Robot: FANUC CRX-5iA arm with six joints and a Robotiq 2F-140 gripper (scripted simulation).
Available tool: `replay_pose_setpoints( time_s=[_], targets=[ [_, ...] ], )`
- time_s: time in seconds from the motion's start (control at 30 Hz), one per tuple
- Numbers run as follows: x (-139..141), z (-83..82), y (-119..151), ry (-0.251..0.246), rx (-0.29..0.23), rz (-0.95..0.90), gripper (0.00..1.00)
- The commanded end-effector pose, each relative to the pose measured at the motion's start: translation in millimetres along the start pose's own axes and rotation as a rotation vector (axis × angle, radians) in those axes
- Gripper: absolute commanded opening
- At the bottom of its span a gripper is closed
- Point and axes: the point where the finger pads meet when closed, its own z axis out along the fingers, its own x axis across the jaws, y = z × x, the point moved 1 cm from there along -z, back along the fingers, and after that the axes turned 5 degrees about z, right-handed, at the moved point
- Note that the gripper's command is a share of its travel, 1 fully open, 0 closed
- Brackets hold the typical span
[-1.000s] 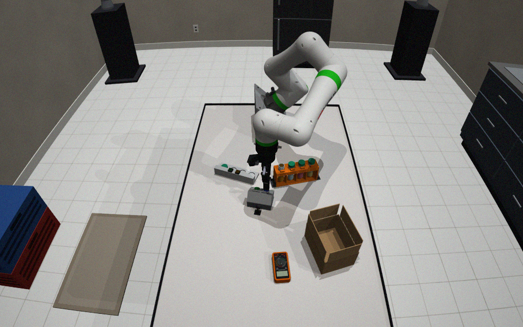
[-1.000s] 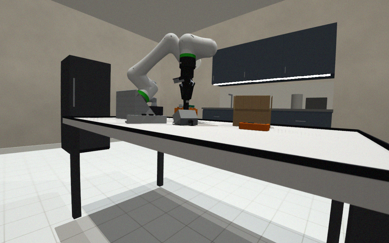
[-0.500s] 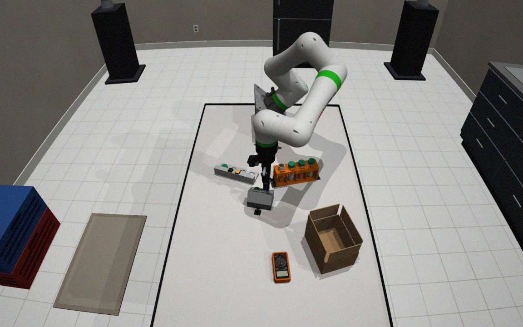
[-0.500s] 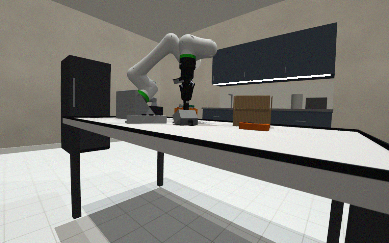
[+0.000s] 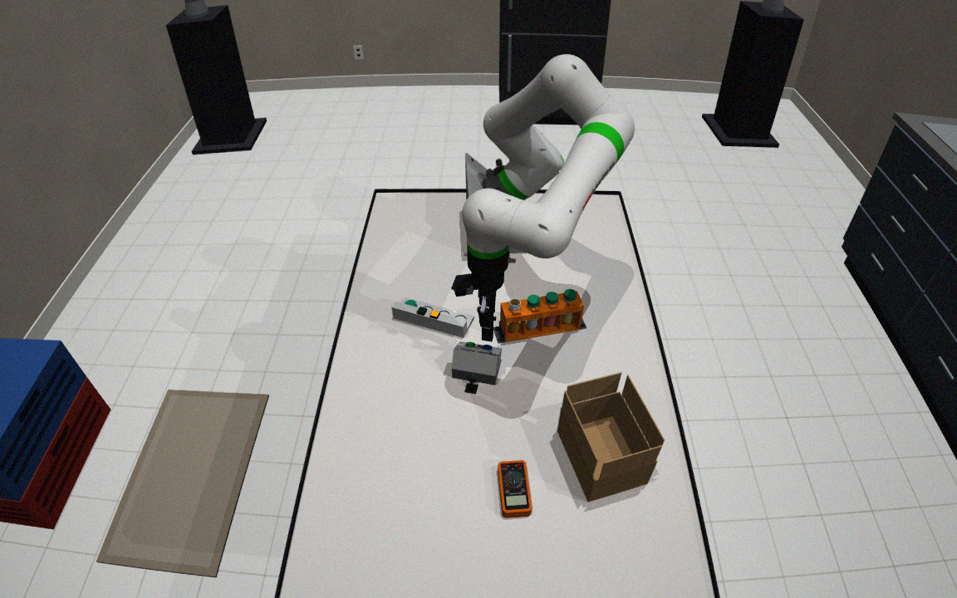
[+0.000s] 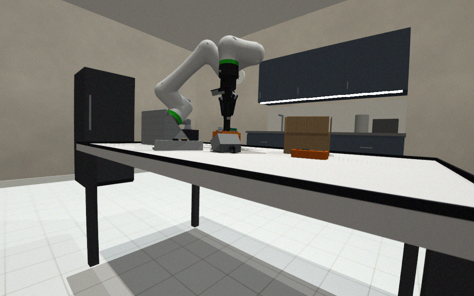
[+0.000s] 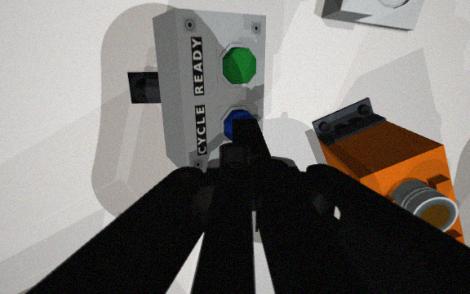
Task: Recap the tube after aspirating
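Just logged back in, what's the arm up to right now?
The arm's gripper is shut and empty, its closed fingertips over the blue CYCLE key on the grey key housing. In the orange decapping station one tube stands uncapped, and a green cap sits in the cap tray, whose amber lamp is lit.

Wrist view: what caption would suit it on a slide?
Closed black gripper poised over the blue CYCLE key on the grey key housing.
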Motion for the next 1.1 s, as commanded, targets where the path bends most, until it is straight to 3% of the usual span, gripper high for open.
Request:
replay_pose_setpoints(
  time_s=[0.0,0.13,0.17,0.27,0.5,0.57,0.63,1.07],
  targets=[
    [0,-2.0,0,-0.002,0.0,0.0,0.1],
    [0,-2.4,0,-0.002,0.0,0.0,0.1],
    [2,-1.5,-8,-0.002,0.0,-0.084,1.0],
    [10,1.0,-30,-0.001,0.001,-0.298,1.0],
    [19,4.0,-56,0.0,0.002,-0.574,1.0],
    [19,4.0,-56,0.0,0.002,-0.574,1.0],
    [24,5.8,-72,-0.001,0.002,-0.75,1.0],
    [44,12.7,-131,0.001,0.002,-1.37,1.0]
  ],
)
